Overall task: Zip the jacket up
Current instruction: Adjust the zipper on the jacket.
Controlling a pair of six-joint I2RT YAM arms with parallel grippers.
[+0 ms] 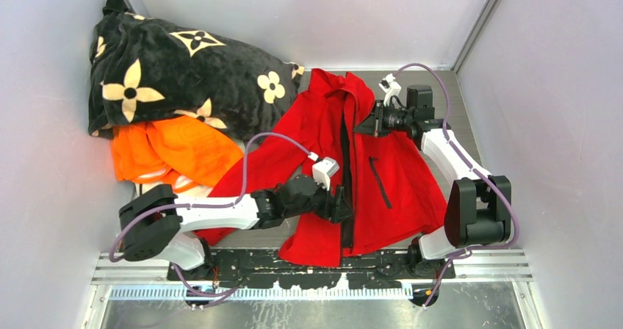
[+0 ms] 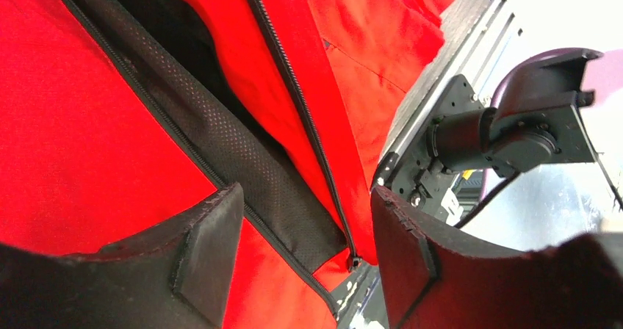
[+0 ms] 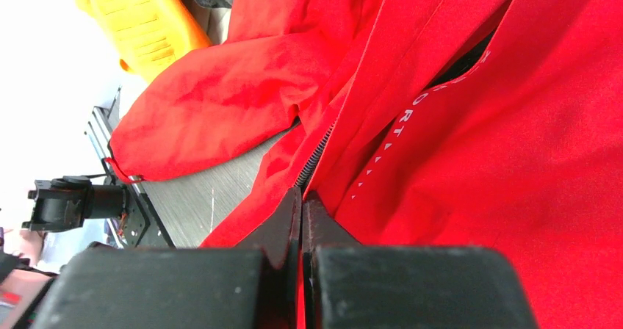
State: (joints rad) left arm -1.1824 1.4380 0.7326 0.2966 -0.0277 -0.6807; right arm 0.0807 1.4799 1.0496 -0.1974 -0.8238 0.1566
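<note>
The left gripper [image 2: 305,226] hangs with jaws apart at the jacket [image 1: 397,175] hem, just above the zip's bottom end [image 2: 355,259]. The right gripper [image 3: 301,204] pinches the jacket's front edge higher up. The jacket lies unzipped on the tabletop [image 3: 198,197]. By my judgement the zip is not yet started, and the next move calls for grasping the slider.

Pale walls [image 1: 294,13], grey tbl [image 1: 268,239] (wood grain).
</note>
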